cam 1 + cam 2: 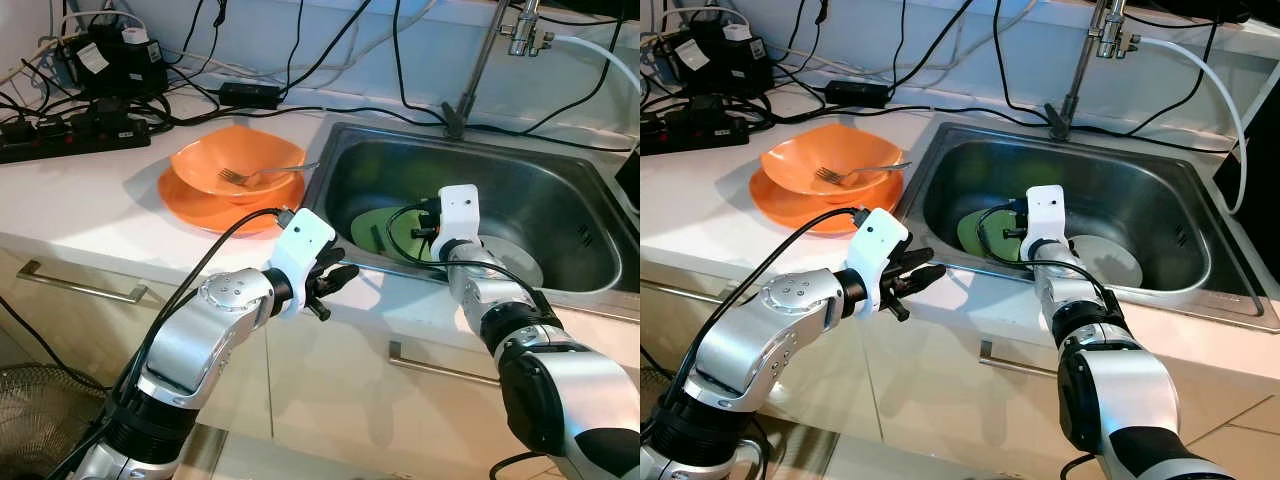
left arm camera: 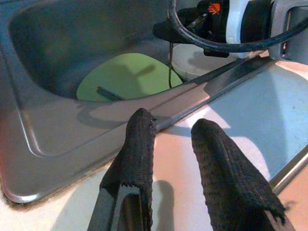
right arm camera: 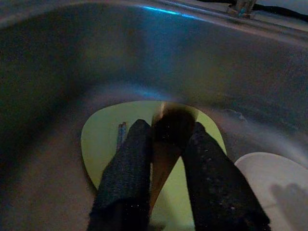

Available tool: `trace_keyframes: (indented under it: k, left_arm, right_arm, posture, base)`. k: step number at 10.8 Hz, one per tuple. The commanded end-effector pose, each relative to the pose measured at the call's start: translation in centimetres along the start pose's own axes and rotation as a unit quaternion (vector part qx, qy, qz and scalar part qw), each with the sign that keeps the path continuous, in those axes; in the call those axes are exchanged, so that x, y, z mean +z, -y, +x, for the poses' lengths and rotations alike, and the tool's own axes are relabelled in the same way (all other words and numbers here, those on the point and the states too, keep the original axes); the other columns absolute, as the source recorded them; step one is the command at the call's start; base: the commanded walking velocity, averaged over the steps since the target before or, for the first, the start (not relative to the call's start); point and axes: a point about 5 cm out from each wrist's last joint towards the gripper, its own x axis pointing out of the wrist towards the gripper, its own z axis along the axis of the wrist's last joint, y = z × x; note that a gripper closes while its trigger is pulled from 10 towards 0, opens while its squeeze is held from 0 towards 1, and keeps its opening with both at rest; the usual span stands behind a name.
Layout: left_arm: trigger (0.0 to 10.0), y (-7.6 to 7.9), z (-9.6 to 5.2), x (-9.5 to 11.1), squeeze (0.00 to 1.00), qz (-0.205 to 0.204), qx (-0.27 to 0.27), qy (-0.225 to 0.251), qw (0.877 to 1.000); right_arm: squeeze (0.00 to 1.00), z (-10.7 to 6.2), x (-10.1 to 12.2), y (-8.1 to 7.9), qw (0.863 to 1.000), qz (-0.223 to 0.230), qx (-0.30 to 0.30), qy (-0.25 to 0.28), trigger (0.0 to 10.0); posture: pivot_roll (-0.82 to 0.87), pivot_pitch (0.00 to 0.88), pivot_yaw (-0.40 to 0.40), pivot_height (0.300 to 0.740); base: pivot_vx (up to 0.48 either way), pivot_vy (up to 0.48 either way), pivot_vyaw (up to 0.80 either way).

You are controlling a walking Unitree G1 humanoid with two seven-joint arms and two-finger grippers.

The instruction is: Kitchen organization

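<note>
Right wrist: wooden spoon [image 3: 162, 154], knit-textured fingers [image 3: 126, 178].

This is a home kitchen. A stainless steel sink [image 1: 560, 215] with a tap [image 1: 478, 62] at its back edge is set into a pale worktop [image 1: 80, 205], with handled cabinet drawers [image 1: 75, 300] beneath. Orange dishes [image 1: 232, 175] holding a fork [image 1: 262, 173] sit by the sink's left edge.

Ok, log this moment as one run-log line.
right gripper: in sink, shut on wooden utensil above green plate | left gripper: open, over counter edge
</note>
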Motion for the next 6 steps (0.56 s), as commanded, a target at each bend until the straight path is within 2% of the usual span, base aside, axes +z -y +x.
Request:
trace_keyframes:
  k: [1,2,5,6]
  left_arm:
    - [10.0,0.03,-0.14,0.17,0.00,-0.001,0.001,0.005,1.000]
    - [10.0,0.03,-0.13,0.18,0.00,-0.001,0.000,0.005,1.000]
    - [10.0,0.03,-0.08,0.17,0.00,-0.001,0.001,0.006,1.000]
    - [10.0,-0.21,-0.08,0.40,0.00,0.009,0.013,0.014,1.000]
  right_arm:
    - [1.00,-0.30,-1.65,-0.16,1.000,0.004,0.001,-0.029,10.0]
    - [0.00,-0.30,-1.65,-0.16,1.000,0.002,0.001,-0.029,10.0]
    - [0.00,-0.32,-1.71,-0.11,1.000,0.001,0.001,-0.029,10.0]
    - [0.00,-0.22,-1.09,-0.16,1.000,-0.008,0.000,-0.012,10.0]
  posture:
    - [0.32,0.000,-0.068,0.740]
    - [0.32,0.000,-0.068,0.740]
    - [0.32,0.000,-0.071,0.740]
    - [0.31,0.000,-0.070,0.740]
  base:
    - [0.000,0.000,0.00]
    - [0.000,0.000,0.00]
    - [0.000,0.000,0.00]
    - [0.000,0.000,0.00]
